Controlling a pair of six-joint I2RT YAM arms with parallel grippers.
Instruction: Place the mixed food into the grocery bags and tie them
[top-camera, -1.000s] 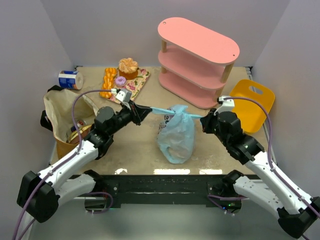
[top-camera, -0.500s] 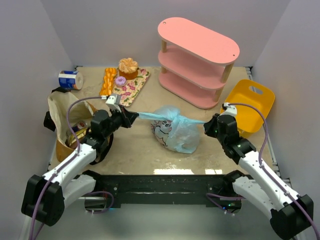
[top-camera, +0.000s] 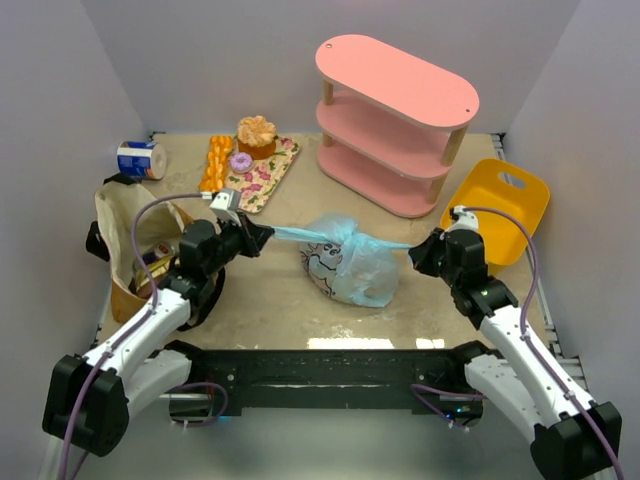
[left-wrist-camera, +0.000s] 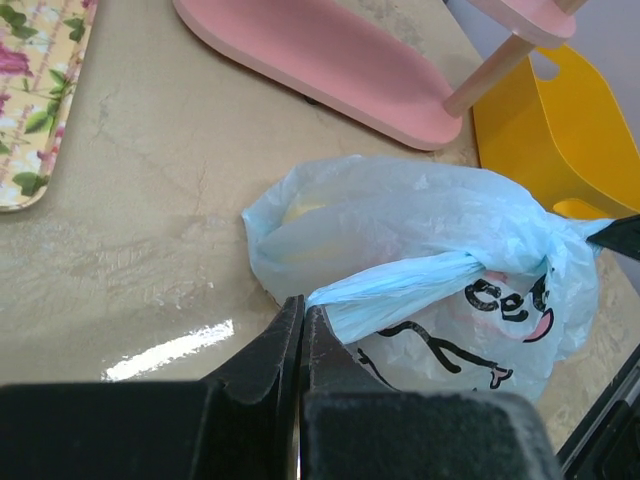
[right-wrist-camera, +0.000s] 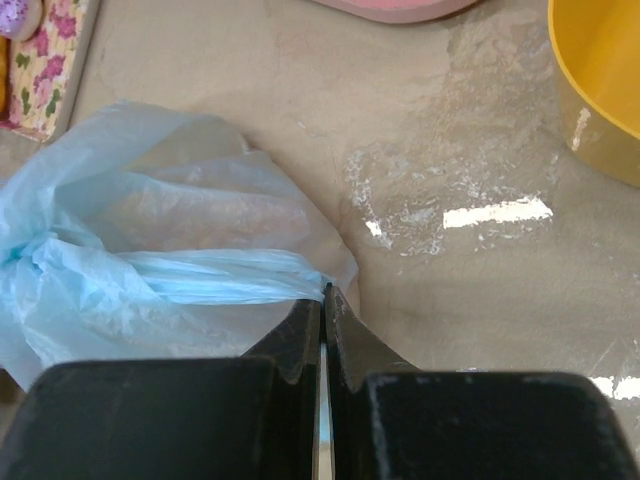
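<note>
Light-blue plastic bag (top-camera: 352, 272) lay on the table (top-camera: 270, 300) between the arms, with the left gripper (top-camera: 266, 233) and right gripper (top-camera: 414, 248) each clamped tight on one handle (top-camera: 300, 233), stretching both taut in opposite directions, seemingly to cinch the knot (left-wrist-camera: 482, 266)

Pink shelf (top-camera: 397, 82), yellow basket (top-camera: 497, 200), floral tray (top-camera: 268, 178), perhaps a can (top-camera: 140, 160) far left

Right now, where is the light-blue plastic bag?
In the top view, the light-blue plastic bag lies mid-table between the left gripper and right gripper, near the pink shelf.
</note>
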